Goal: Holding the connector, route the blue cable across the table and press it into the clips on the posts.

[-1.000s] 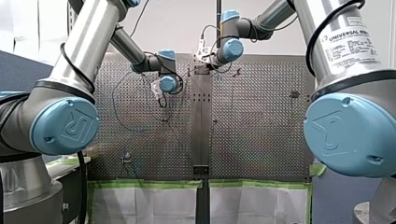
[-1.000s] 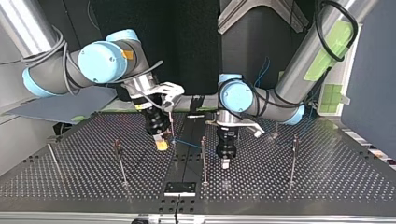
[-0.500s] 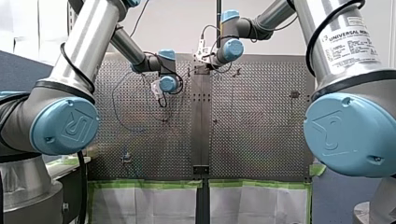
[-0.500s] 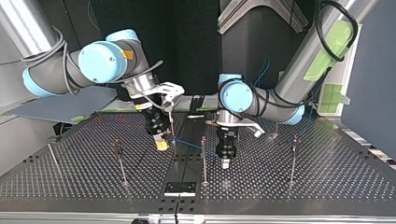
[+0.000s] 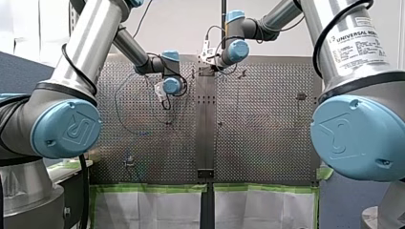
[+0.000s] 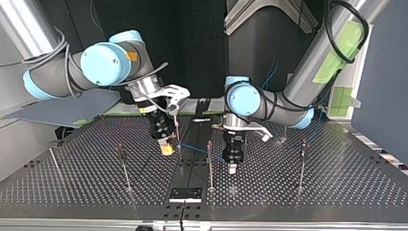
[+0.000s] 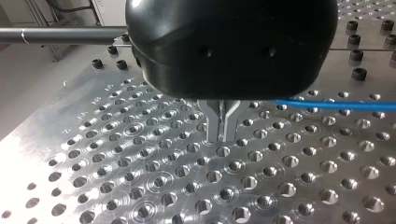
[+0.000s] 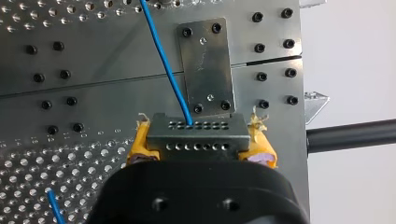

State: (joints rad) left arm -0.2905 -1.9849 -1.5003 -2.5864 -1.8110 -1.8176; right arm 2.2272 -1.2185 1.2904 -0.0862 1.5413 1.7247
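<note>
My right gripper [image 8: 200, 145] is shut with its yellow pads on a grey connector [image 8: 196, 127] that has rows of small holes. The blue cable [image 8: 163, 60] leaves the connector's top and runs away over the table. In the top view my right gripper [image 6: 167, 150] hangs low at the left of the centre strip. From it the blue cable [image 6: 195, 149] runs toward the middle post [image 6: 210, 163]. My left gripper [image 6: 232, 168] hangs just right of that post. Its metal fingers [image 7: 214, 128] are shut on the blue cable above the holes.
Thin clip posts stand in a row near the top view's front edge, one at the left [image 6: 123, 166] and one at the right [image 6: 301, 163]. A small black plate [image 6: 185, 194] lies at the front centre. A bolted metal plate [image 8: 205, 60] lies ahead of the connector.
</note>
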